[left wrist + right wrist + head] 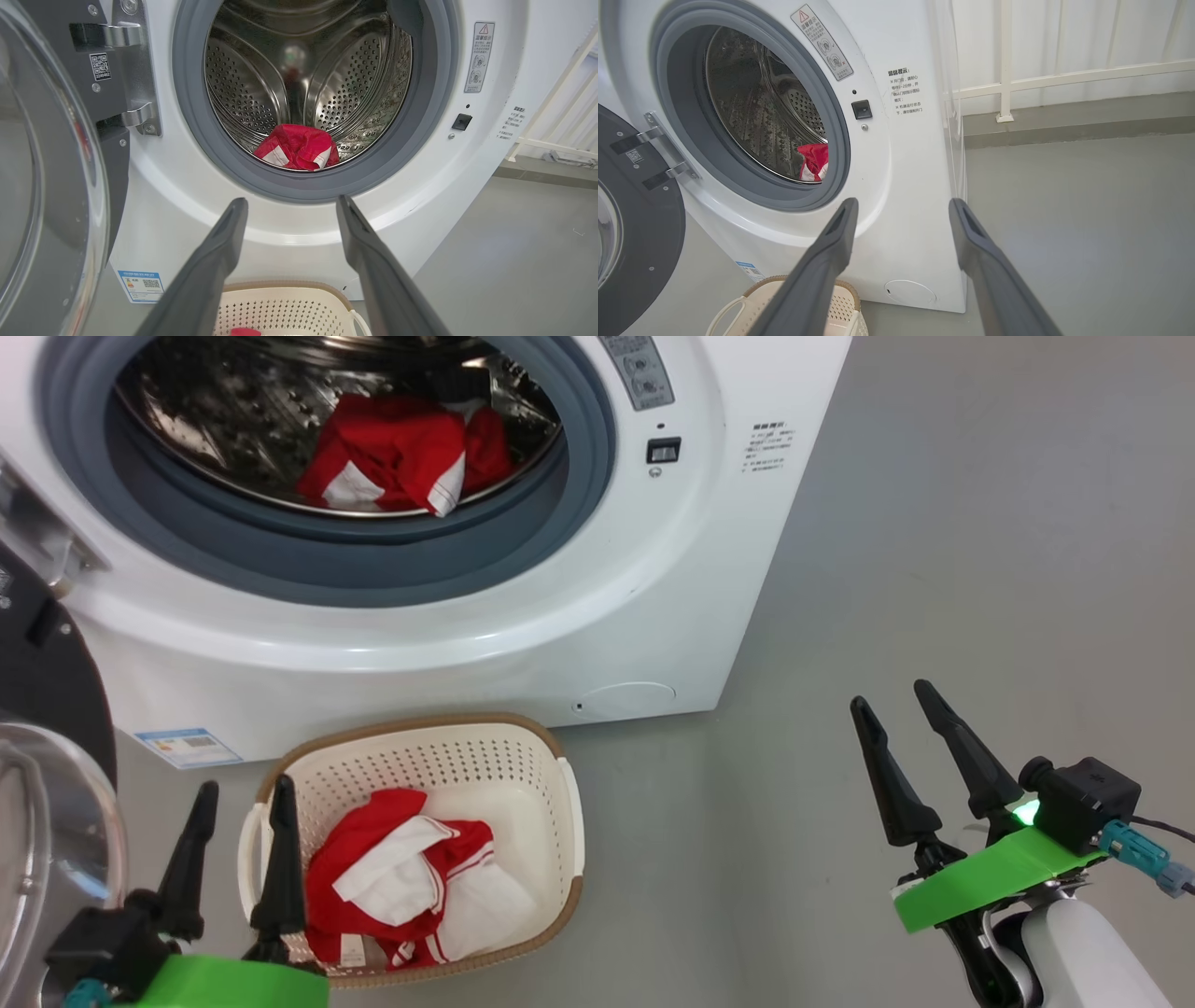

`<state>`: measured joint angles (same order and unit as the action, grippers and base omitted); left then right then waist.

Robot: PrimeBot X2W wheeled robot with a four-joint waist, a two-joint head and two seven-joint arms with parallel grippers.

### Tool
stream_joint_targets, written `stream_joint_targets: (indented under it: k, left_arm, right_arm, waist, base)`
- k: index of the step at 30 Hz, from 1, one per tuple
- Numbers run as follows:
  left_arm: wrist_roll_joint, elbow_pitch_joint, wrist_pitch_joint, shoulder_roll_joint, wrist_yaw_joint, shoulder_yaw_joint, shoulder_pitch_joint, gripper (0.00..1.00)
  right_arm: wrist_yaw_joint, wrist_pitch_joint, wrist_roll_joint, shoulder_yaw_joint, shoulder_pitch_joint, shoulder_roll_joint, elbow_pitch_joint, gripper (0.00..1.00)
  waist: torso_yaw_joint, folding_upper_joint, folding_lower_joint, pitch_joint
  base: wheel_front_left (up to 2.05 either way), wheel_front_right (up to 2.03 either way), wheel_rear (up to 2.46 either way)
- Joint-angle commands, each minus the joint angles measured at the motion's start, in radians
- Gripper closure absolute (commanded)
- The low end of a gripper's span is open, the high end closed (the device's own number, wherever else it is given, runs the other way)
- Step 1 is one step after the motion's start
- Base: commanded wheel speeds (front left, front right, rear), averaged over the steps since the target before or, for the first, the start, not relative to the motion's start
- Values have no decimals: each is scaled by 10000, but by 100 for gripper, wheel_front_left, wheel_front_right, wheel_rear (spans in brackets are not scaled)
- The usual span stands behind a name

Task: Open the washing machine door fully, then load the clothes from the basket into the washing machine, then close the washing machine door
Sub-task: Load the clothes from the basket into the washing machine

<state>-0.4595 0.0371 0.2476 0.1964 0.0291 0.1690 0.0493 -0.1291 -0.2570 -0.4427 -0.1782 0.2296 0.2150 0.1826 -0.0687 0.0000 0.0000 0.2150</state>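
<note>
Left gripper (245,788): its two dark fingers stand apart and hold nothing, rising in front of the near left corner of the basket (573,821). Whether they touch its brown rim cannot be told. Right gripper (890,696): fingers likewise spread and empty, over bare grey floor (980,569), well apart from the basket on the robot's right. The cream perforated basket stands on the floor just in front of the washing machine (523,644), below the drum opening and near the round filter cap (625,700). Red garments with white panels (401,882) lie heaped in the basket's near and middle part, leaving its far part bare. A second red-and-white bundle (392,448) rests at the bottom of the steel perforated drum (243,93), just behind the grey rubber seal (327,569). The washing machine door (47,681) is swung open to the robot's left on its steel hinge (135,70), and its clear glass bowl (56,840) bulges just beside the left gripper. A blue label sticker (187,747) sits low on the machine's front, left of the basket. A white railing (1004,60) stands beyond the machine.
</note>
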Motion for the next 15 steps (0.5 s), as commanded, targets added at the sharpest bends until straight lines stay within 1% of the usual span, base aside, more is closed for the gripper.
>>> stream_joint_targets:
  k: [1,9,15]
  left_arm:
    - [-15,-136,7,285,-109,-317,478,0]
    - [-135,273,-22,385,-260,-335,1133,0]
    - [-142,846,-44,509,-465,-241,1620,0]
  right_arm:
    - [-16,-48,24,-172,230,-13,-289,0]
    - [-16,-48,163,-55,527,-260,-421,0]
    - [-16,-48,258,-32,753,-423,-468,0]
  waist:
    - [-122,0,0,265]
    - [-316,0,0,1121]
    - [-454,0,0,1525]
  base:
    - [0,0,0]
    - [0,0,0]
    - [0,0,0]
